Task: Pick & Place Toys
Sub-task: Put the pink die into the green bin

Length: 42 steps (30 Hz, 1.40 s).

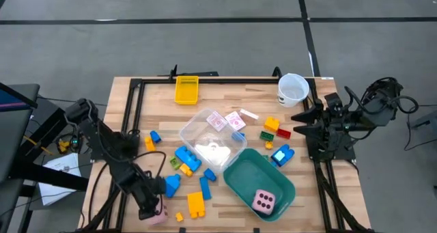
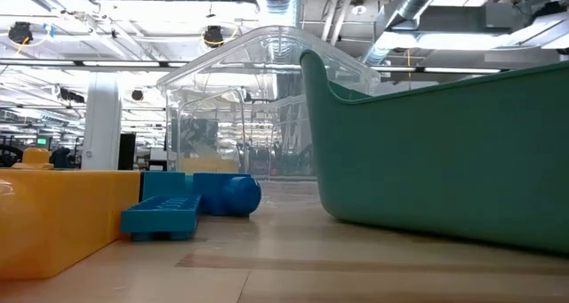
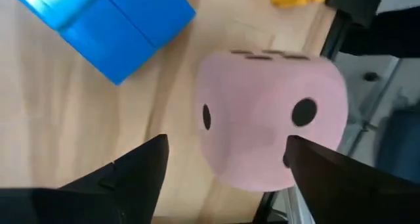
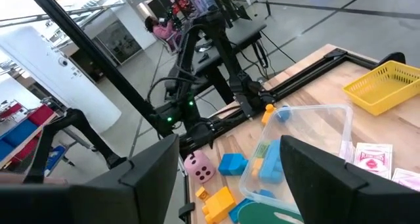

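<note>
A pink dark-dotted die (image 3: 269, 119) rests on the table at its near left, also seen in the high view (image 1: 158, 216). My left gripper (image 3: 226, 165) is open, pointing down, with one finger in front of this die in the wrist view. A second pink die (image 1: 264, 201) lies in the teal tub (image 1: 239, 178). Blue bricks (image 1: 187, 158) and a yellow brick (image 1: 196, 204) lie around a clear container (image 1: 212, 139). Two pink-white cards (image 1: 225, 120) lie at its far side. My right gripper (image 1: 297, 120) is open and empty at the table's right. My left gripper has one finger (image 3: 321, 178) right at the pink die's side (image 3: 292, 142); I cannot tell whether it touches. The other finger (image 3: 141, 171) stands apart from the die. The fingers come from above. The die rests on the table.
A yellow basket (image 1: 186, 89) and a white cup (image 1: 293, 89) stand at the far edge. Yellow, red, green and blue bricks (image 1: 276, 134) lie right of the clear container. A blue brick (image 3: 111, 20) lies close to the die. Black frame rails (image 1: 130, 110) run along the table's sides.
</note>
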### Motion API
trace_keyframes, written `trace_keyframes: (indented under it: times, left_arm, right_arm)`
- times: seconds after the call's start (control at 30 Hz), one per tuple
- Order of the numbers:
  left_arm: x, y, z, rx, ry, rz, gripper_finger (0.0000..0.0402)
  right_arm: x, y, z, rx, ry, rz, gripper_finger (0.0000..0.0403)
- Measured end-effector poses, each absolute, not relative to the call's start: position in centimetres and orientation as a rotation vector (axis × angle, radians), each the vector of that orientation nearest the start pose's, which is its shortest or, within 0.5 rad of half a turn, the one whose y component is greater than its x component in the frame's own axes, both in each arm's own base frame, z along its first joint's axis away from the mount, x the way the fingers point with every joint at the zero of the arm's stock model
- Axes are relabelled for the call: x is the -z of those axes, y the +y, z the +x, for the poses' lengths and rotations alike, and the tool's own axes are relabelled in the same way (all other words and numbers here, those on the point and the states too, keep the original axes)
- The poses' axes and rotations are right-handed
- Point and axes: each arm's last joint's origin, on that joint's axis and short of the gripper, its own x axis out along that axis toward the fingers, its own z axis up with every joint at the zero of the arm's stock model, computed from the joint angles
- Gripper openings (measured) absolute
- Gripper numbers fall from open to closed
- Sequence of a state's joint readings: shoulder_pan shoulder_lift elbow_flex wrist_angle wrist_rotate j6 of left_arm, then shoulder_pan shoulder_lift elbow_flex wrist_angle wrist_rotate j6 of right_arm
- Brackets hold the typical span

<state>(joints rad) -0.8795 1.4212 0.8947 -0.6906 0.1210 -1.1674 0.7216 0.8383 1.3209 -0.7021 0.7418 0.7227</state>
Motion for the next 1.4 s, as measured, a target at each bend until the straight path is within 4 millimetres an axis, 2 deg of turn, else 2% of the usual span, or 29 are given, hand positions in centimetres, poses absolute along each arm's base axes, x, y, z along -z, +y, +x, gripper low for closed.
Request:
trace_keyframes:
  times: [0.1, 0.47, 0.6, 0.87, 1.4]
  left_arm:
    - [-19.3, -19.8, 15.8, 0.164, 1.447, -0.547, 0.0297]
    - [-16.8, -19.0, 15.1, 0.194, 1.431, -0.616, 0.0284]
    - [-16.3, -18.8, 14.9, 0.182, 1.434, -0.605, 0.0243]
    - [-15.4, -18.2, 14.9, 0.183, 1.422, -0.636, 0.0116]
    - [-15.5, -17.7, 15.3, 0.189, 1.419, -0.672, 0.0116]
  right_arm:
    - [-44.7, 6.4, 10.3, 0.078, 0.148, 0.577, 0.0254]
    - [-44.7, 6.4, 10.3, 0.078, 0.148, 0.577, 0.0254]
    - [-44.7, 6.4, 10.3, 0.078, 0.148, 0.578, 0.0254]
    - [-44.7, 6.3, 10.4, 0.092, 0.146, 0.584, 0.0254]
    - [-44.7, 6.1, 10.5, 0.109, 0.140, 0.584, 0.0254]
